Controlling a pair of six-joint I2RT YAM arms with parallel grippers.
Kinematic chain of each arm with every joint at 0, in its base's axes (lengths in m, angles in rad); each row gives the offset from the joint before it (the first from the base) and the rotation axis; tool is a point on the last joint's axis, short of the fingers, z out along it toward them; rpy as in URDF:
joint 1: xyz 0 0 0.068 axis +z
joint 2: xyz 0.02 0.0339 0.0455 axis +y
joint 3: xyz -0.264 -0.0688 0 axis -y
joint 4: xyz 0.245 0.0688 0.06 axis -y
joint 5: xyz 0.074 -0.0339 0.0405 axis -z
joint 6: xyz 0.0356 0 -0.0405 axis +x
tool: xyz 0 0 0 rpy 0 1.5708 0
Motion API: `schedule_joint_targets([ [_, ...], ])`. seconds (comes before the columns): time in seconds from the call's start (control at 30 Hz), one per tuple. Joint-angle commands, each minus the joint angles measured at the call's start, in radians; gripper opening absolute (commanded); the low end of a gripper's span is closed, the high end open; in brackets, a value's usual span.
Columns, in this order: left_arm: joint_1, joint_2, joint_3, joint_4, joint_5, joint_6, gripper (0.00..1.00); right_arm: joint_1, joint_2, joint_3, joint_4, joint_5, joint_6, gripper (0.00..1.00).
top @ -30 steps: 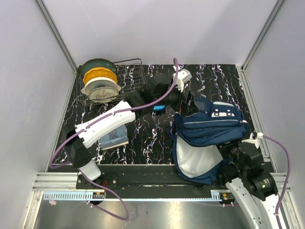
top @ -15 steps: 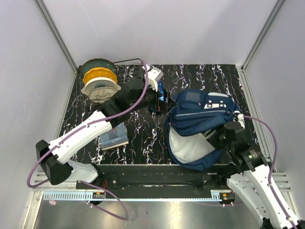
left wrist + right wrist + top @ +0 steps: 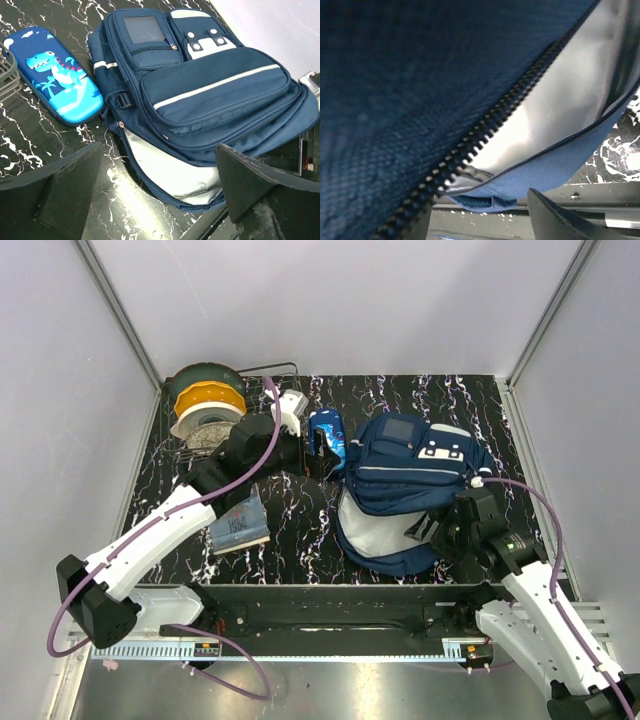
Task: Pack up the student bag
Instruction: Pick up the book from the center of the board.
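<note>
The student bag (image 3: 415, 472) lies front-up at the table's centre right, navy with white stripes, its main opening gaping toward the near edge and showing grey lining (image 3: 375, 530). It also fills the left wrist view (image 3: 215, 95). My left gripper (image 3: 320, 458) hovers open and empty just left of the bag, over a small blue dinosaur pencil case (image 3: 57, 75). My right gripper (image 3: 432, 530) is at the bag's open near rim, jaws apart, with the zipper edge (image 3: 485, 135) and blue rim fabric between its fingers (image 3: 570, 215); the bag's flap hides the other finger.
A wire dish rack with plates and bowls stands at the back left. A blue book (image 3: 238, 525) lies left of centre. The pencil case (image 3: 328, 435) touches the bag's left side. Grey walls enclose the black marbled table (image 3: 300, 530).
The bag has slid left and away from the near edge. My left arm pulled back leftward off the bag. My right arm followed forward and left to the bag's opening.
</note>
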State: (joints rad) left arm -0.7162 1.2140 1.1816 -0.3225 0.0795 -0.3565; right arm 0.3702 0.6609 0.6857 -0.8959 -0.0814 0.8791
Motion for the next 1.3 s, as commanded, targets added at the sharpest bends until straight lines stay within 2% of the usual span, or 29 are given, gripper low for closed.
schedule_joint_targets([
  [0.0, 0.018, -0.016, -0.016, 0.013, -0.027, -0.024, 0.99, -0.002, -0.030, -0.038, -0.040, -0.264, -0.118, 0.79],
  [0.17, 0.026, -0.007, -0.017, 0.013, -0.017, -0.032, 0.99, -0.002, -0.165, -0.041, -0.031, -0.359, -0.045, 0.79],
  [0.2, 0.026, -0.005, -0.017, 0.013, -0.018, -0.032, 0.99, -0.002, -0.200, -0.046, -0.009, -0.426, -0.029, 0.80],
  [0.27, 0.029, -0.004, -0.016, 0.013, -0.023, -0.035, 0.99, -0.002, -0.225, -0.070, 0.133, -0.519, 0.032, 0.80],
  [0.3, 0.031, -0.002, -0.014, 0.014, -0.026, -0.038, 0.99, -0.002, -0.240, -0.086, 0.200, -0.629, 0.058, 0.79],
  [0.33, 0.035, 0.001, -0.014, 0.014, -0.027, -0.038, 0.99, -0.002, -0.250, -0.103, 0.347, -0.682, 0.093, 0.80],
  [0.4, 0.037, -0.001, -0.010, 0.008, -0.029, -0.039, 0.99, -0.002, -0.262, -0.127, 0.449, -0.762, 0.155, 0.79],
  [0.47, 0.040, -0.005, -0.008, 0.002, -0.034, -0.039, 0.99, -0.001, -0.254, -0.092, 0.405, -0.733, 0.097, 0.80],
  [0.53, 0.044, -0.007, -0.011, -0.001, -0.037, -0.039, 0.99, -0.002, -0.206, -0.061, 0.257, -0.594, 0.045, 0.80],
  [0.6, 0.046, -0.011, -0.014, -0.004, -0.034, -0.039, 0.99, -0.002, -0.154, -0.052, 0.195, -0.461, 0.029, 0.80],
  [0.67, 0.049, -0.013, -0.020, -0.006, -0.030, -0.044, 0.99, -0.002, -0.112, -0.038, 0.082, -0.230, 0.070, 0.80],
  [0.83, 0.050, -0.010, -0.017, -0.012, -0.007, -0.052, 0.99, -0.002, 0.017, -0.064, 0.196, -0.006, 0.156, 0.82],
  [0.97, 0.052, -0.027, -0.027, -0.020, -0.003, -0.053, 0.99, -0.010, 0.155, -0.015, 0.288, 0.144, 0.112, 0.83],
  [1.03, 0.052, -0.033, -0.036, -0.020, -0.001, -0.055, 0.99, -0.046, 0.273, 0.021, 0.350, 0.118, 0.060, 0.83],
  [1.1, 0.054, -0.036, -0.039, -0.021, 0.000, -0.055, 0.99, -0.083, 0.410, 0.095, 0.412, 0.007, -0.020, 0.84],
  [1.17, 0.054, -0.044, -0.040, -0.024, 0.000, -0.053, 0.99, -0.097, 0.497, 0.185, 0.381, -0.142, -0.072, 0.84],
  [1.23, 0.057, -0.057, -0.042, -0.032, -0.003, -0.050, 0.99, -0.096, 0.542, 0.174, 0.394, -0.246, -0.068, 0.83],
  [1.27, 0.057, -0.065, -0.046, -0.033, -0.006, -0.048, 0.99, -0.094, 0.531, 0.103, 0.414, -0.335, -0.043, 0.82],
])
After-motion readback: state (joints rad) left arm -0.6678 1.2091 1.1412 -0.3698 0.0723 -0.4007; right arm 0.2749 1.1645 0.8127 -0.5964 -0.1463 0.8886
